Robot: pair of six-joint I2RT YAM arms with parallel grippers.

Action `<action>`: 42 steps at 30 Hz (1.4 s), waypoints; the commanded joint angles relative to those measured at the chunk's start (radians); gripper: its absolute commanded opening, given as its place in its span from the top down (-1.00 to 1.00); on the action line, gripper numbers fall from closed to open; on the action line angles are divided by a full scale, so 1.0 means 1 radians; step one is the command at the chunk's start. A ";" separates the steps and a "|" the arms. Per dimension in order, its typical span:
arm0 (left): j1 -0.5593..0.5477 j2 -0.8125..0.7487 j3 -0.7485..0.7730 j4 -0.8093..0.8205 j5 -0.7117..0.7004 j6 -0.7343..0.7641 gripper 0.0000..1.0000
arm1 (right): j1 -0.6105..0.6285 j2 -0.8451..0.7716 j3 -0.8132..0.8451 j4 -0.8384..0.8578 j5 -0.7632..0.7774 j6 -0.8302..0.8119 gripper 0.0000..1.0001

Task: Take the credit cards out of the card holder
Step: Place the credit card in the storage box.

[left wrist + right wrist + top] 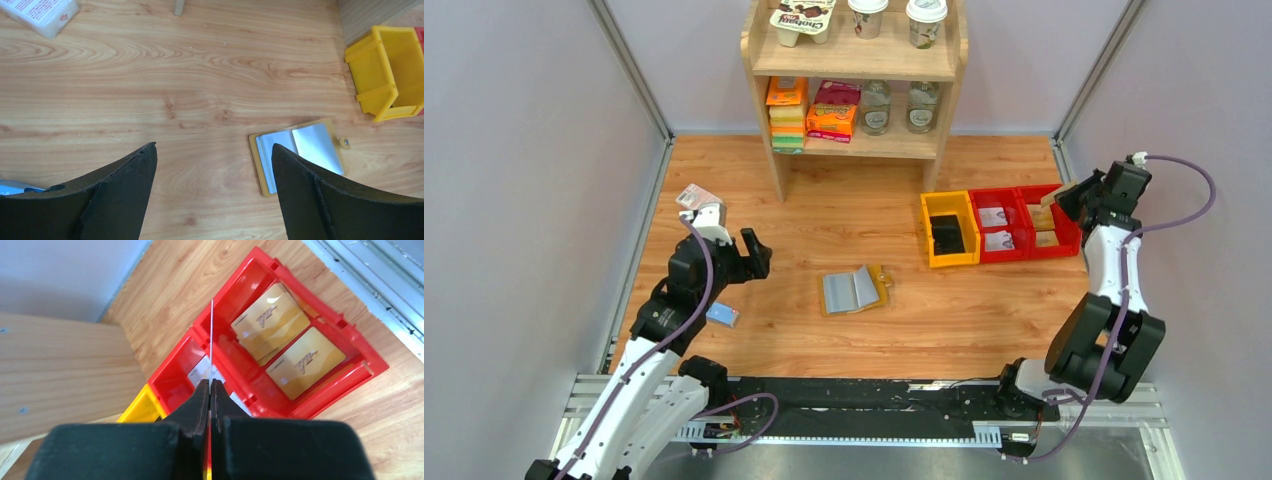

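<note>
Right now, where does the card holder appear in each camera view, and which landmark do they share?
Top external: the card holder lies open mid-table, below-left of the yellow bin.
Left wrist: lower right, open; yellow bin at upper right.
Right wrist: not in it; the right hand pinches a card; yellow bin's corner at lower left.
Shared landmark: the yellow bin.
</note>
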 commanded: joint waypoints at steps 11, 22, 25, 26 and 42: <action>0.004 -0.005 0.006 -0.012 -0.024 0.030 -0.82 | -0.030 0.353 0.197 -0.003 -0.113 -0.107 1.00; 0.006 0.013 0.028 -0.039 0.014 -0.024 -0.80 | -0.030 0.504 0.210 0.016 -0.170 0.009 0.96; 0.004 0.008 0.031 -0.047 0.020 -0.033 -0.80 | -0.033 0.501 0.192 0.008 -0.119 0.038 0.86; 0.006 0.007 0.032 -0.050 0.022 -0.037 -0.80 | -0.033 0.496 0.185 0.006 -0.102 0.049 0.81; 0.004 0.054 0.040 -0.053 0.103 -0.105 -0.75 | 0.007 0.181 0.109 -0.190 0.143 0.040 -0.19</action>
